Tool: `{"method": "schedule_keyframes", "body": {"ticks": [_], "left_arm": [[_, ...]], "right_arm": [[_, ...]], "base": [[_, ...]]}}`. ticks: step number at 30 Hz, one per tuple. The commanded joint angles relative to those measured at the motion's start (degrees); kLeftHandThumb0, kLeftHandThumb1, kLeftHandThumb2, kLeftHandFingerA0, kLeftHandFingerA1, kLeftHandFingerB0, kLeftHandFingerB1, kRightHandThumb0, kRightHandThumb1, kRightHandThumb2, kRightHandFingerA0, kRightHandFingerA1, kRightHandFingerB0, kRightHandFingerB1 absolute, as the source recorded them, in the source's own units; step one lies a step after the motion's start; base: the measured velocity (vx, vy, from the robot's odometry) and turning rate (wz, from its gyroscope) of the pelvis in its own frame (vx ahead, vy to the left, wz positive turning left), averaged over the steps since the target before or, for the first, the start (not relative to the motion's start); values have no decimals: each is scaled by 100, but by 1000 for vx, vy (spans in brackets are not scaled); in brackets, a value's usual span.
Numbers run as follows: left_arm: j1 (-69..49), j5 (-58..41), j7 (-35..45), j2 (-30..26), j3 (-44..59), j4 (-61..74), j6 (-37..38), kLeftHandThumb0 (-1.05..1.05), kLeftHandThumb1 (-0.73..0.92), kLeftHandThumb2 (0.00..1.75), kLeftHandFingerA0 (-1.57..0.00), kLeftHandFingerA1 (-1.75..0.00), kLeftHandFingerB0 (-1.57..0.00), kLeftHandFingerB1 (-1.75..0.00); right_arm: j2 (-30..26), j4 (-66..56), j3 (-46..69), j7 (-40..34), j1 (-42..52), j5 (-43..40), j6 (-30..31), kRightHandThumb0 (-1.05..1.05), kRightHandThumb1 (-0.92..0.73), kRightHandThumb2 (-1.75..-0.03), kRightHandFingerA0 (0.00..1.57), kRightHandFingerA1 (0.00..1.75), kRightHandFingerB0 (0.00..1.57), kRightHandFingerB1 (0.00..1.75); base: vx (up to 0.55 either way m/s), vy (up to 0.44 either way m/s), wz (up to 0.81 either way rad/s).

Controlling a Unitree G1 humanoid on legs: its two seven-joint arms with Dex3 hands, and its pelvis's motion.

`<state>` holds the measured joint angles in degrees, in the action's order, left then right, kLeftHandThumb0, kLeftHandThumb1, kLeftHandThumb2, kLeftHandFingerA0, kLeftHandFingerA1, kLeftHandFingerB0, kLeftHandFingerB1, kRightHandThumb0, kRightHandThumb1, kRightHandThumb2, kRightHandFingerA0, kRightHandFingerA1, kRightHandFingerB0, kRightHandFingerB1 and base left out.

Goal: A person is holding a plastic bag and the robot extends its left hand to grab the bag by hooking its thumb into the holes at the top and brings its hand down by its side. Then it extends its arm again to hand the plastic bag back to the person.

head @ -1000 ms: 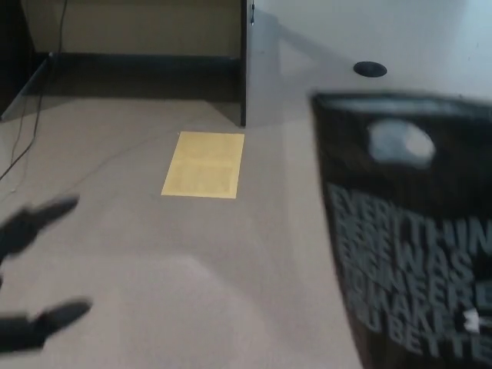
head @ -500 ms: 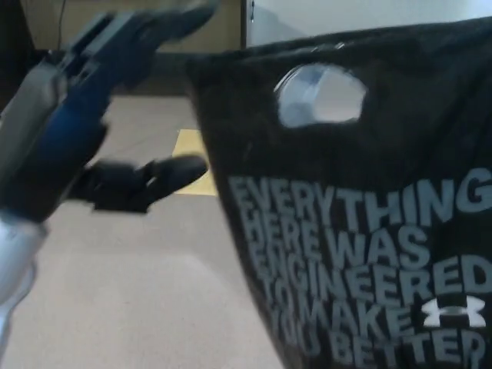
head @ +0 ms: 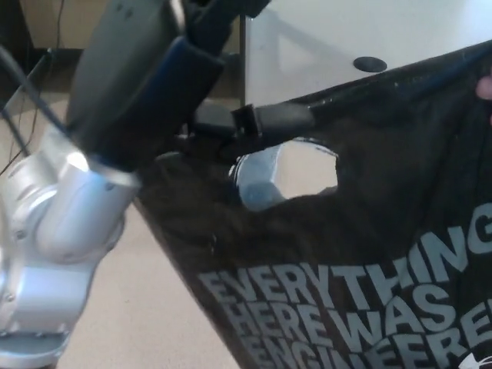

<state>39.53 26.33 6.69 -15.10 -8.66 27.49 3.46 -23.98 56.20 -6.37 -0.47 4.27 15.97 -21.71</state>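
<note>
While my left hand (head: 231, 115) reaches over the black plastic bag (head: 346, 254) held up before me, one digit lies across its top edge just above the handle hole (head: 288, 175); I cannot tell my grip. Next I judge: hook the thumb through.

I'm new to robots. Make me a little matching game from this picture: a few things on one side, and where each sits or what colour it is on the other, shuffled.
Things:
1. plastic bag
2. handle hole
3. left robot hand
4. wrist joint

Descriptions:
A. shiny silver, at the left edge
B. black with pale grey lettering
C. oval cut-out near the bag's top edge
D. black, reaching in from the upper left to the bag's top edge

Pairs: 1-B, 2-C, 3-D, 4-A
</note>
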Motion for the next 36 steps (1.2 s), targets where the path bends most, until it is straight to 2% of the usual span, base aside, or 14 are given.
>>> {"method": "schedule_keyframes", "body": {"ticks": [1,3,5,7,8,16,19,20,21,23,25,26,27,36], "left_arm": [[282,388,276,55,-234,-242,-443,-60,45,57,-9,-31,-11,-23],[253,488,377,6,-350,-250,-461,-64,40,74,-6,-36,-8,-23],[189,587,462,-18,-422,-198,-535,-64,48,55,-10,-31,-8,-25],[-25,593,731,-118,-516,-74,-697,-67,43,78,-7,-41,-9,-26],[-112,551,792,-157,-519,-40,-712,-63,40,78,-6,-42,-5,-31],[-499,424,1033,-304,-371,204,-712,-64,41,78,-6,-42,-5,-27],[-688,354,1068,-337,-294,278,-714,-63,41,76,-7,-41,-8,-27],[-732,361,1080,-359,-286,276,-690,-64,47,55,-12,-32,-10,-22],[-773,354,1096,-378,-279,275,-681,-69,44,75,-3,-37,-16,-21],[-848,380,1106,-391,-277,257,-676,-72,45,72,-5,-37,-17,-23],[-921,624,912,-342,-336,145,-627,-32,27,86,-1,-49,0,-48],[-920,837,691,-271,-368,12,-604,-29,35,89,-2,-50,0,-48],[-921,964,567,-236,-383,-44,-588,-56,49,55,-20,-33,-16,-27],[-794,1605,-383,282,-523,-646,-449,-56,43,67,-16,-39,-11,-34]], "right_arm": [[-31,45,21,9,-183,-17,113,-38,-59,-78,69,60,48,49],[-52,23,19,34,-158,-19,127,-31,-68,-60,75,52,52,39],[-76,51,7,39,-157,-3,103,-31,-68,-61,75,52,52,40],[-122,51,-11,56,-103,17,53,-39,-59,-80,68,60,48,50],[-121,68,-9,63,-104,10,33,-31,-68,-60,72,50,52,40],[-115,-15,-8,99,-69,2,82,-30,-69,-61,74,51,52,39],[-107,-28,-19,109,-33,9,94,-30,-69,-60,73,50,52,39],[-107,-31,-28,112,-24,19,84,-38,-60,-80,68,60,47,50],[-107,-37,-40,103,-15,33,68,-30,-69,-60,75,52,52,39],[-107,-87,-37,101,16,21,49,-30,-68,-60,75,52,52,40],[-106,-61,-14,123,65,-23,-13,-38,-59,-79,68,61,49,51],[-111,-59,-20,144,59,-20,2,-36,-60,-77,66,59,49,50],[-106,-41,-23,144,55,-16,14,-38,-59,-79,67,60,49,50],[-117,-28,-132,59,53,94,-11,-38,-59,-79,68,60,50,51]], "base": [[0,0,0],[0,0,0],[0,0,0],[0,0,0],[0,0,0],[0,0,0],[0,0,0],[0,0,0],[0,0,0],[0,0,0],[0,0,0],[0,0,0],[0,0,0],[0,0,0]]}}
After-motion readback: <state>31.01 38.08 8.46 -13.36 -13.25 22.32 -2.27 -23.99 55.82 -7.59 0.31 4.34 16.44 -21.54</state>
